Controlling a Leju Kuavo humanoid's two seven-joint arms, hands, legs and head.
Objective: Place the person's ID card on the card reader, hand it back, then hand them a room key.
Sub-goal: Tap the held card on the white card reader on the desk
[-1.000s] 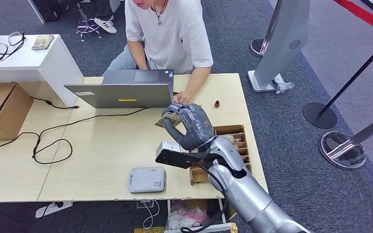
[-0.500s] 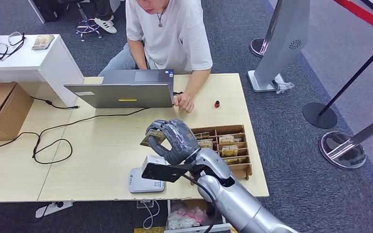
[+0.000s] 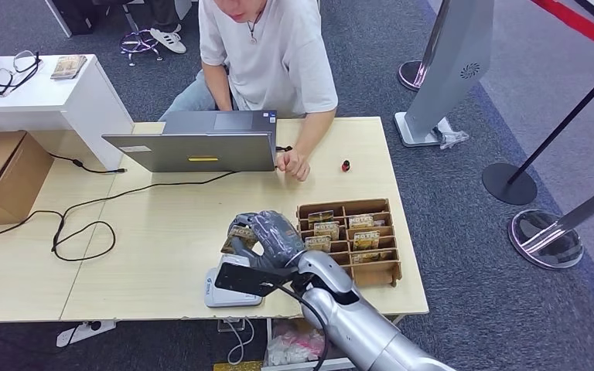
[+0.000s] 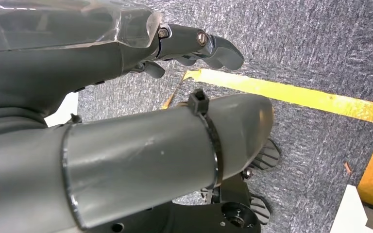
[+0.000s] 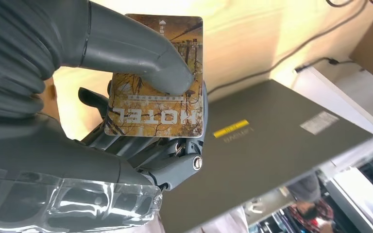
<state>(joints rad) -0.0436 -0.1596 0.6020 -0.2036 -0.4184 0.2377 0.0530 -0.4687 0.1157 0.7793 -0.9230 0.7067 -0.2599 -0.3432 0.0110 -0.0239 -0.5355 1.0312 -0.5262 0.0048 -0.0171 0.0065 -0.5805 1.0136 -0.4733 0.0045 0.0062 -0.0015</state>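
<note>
My right hand (image 3: 269, 236) pinches a yellow-brown card (image 3: 240, 234) printed HOTEL, held just above the far edge of the white card reader (image 3: 224, 292) near the table's front edge. In the right wrist view the thumb (image 5: 141, 56) presses the card (image 5: 158, 82) against the fingers beneath it. A black mount on my wrist hides part of the reader. The person's hand (image 3: 295, 164) rests on the table beside the laptop (image 3: 201, 147). My left hand (image 4: 126, 53) hangs over the carpet, fingers loosely apart, holding nothing.
A cardboard divider box (image 3: 349, 236) with several hotel key cards stands right of my hand. A black cable (image 3: 85, 224) loops across the left of the table. A small red object (image 3: 346, 165) lies near the person's hand. The seated person (image 3: 267, 54) faces me.
My right hand has carried the card from near the person's hand back toward me and to the left, and lower, ending over the card reader. The person's hand stays by the laptop.
</note>
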